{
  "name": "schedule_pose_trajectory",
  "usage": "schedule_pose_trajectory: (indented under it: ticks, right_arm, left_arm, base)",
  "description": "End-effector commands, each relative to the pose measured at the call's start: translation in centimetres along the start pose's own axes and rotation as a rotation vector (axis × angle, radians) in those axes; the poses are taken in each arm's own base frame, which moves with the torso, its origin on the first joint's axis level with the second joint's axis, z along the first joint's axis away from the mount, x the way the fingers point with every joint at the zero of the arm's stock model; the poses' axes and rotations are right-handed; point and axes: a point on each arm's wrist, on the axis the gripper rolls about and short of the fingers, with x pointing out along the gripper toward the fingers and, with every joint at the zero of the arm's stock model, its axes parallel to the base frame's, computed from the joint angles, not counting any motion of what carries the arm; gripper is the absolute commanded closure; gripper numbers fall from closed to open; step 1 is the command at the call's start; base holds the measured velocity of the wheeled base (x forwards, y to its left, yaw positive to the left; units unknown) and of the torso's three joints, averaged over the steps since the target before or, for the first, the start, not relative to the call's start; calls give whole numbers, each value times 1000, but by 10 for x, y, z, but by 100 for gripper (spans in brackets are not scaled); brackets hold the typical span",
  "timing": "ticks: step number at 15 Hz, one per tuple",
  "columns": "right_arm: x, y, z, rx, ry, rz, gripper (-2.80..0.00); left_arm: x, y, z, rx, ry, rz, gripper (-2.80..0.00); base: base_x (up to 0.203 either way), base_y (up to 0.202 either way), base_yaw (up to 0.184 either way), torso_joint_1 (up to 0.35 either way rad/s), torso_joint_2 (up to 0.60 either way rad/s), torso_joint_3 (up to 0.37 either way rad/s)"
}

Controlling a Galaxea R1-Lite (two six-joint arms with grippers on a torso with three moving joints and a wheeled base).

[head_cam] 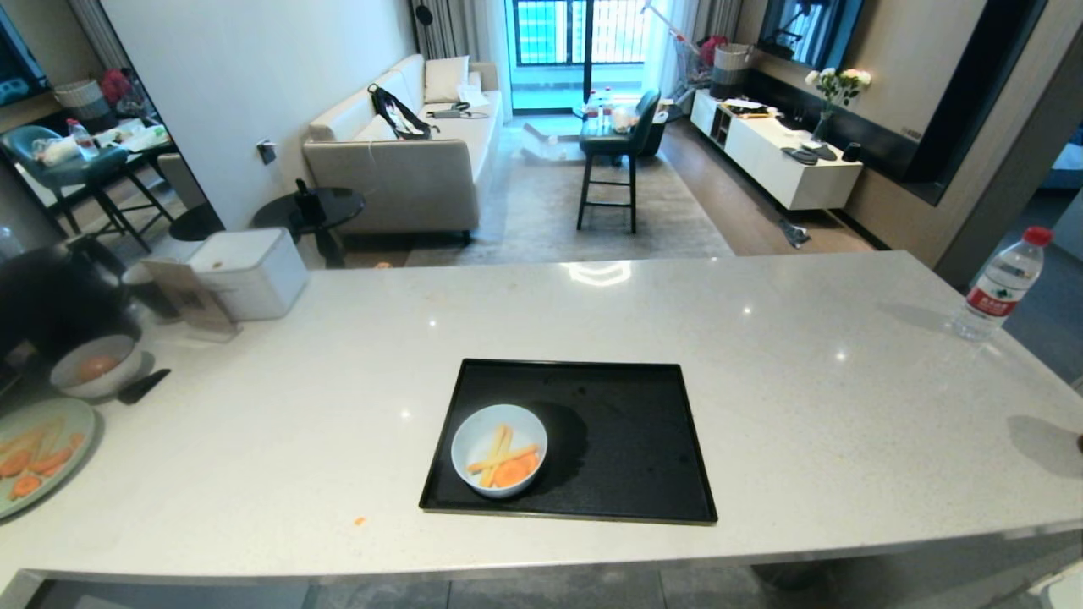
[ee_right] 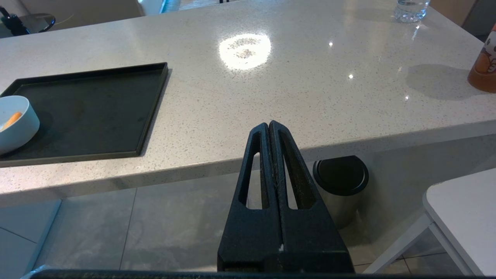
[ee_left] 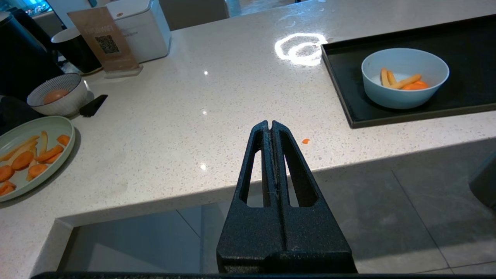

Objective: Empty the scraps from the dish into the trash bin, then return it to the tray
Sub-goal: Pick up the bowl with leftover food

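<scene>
I see both arms parked low in front of the counter edge, neither appearing in the head view. The left gripper [ee_left: 270,123] has its textured black fingers pressed together, holding nothing; the right gripper [ee_right: 268,124] is likewise closed and empty. Beyond the right gripper, a brushed-steel cylinder bin [ee_right: 340,188] with a black top stands on the grey tiled floor under the counter overhang.

The counter [head_cam: 761,381] is a glossy, pale speckled stone slab. Near its front edge lies the tray [head_cam: 626,440], flat, black and rectangular with a low raised rim. The dish [head_cam: 499,449], a smooth round light-blue bowl, sits in the tray's near-left corner and contains the scraps [head_cam: 506,461]: orange slices and pale sticks. One orange crumb [head_cam: 360,521] lies on the counter left of the tray.

Farther left are a pale-green plate [head_cam: 38,452] of carrot pieces and a greyish-white bowl [head_cam: 95,365]. A clear water bottle [head_cam: 1003,283] stands at the far right. Nothing stands between either gripper and the dish.
</scene>
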Motion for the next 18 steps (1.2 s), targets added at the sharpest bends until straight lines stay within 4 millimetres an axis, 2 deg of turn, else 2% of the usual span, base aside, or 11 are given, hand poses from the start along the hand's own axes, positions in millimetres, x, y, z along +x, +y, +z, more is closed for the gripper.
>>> schedule_pose_trajectory:
  ticks: [1, 14, 18]
  right_arm:
    - [0, 0, 0, 0, 0, 0, 0]
    - [0, 0, 0, 0, -1, 0, 0]
    - [0, 0, 0, 0, 0, 0, 0]
  left_arm:
    - [0, 0, 0, 1, 0, 0, 0]
    - [0, 0, 0, -7, 1, 0, 0]
    - [0, 1, -1, -152, 11, 46, 0]
  base:
    - [0, 0, 0, 0, 0, 0]
    - [0, 0, 0, 0, 0, 0]
    - [0, 0, 0, 0, 0, 0]
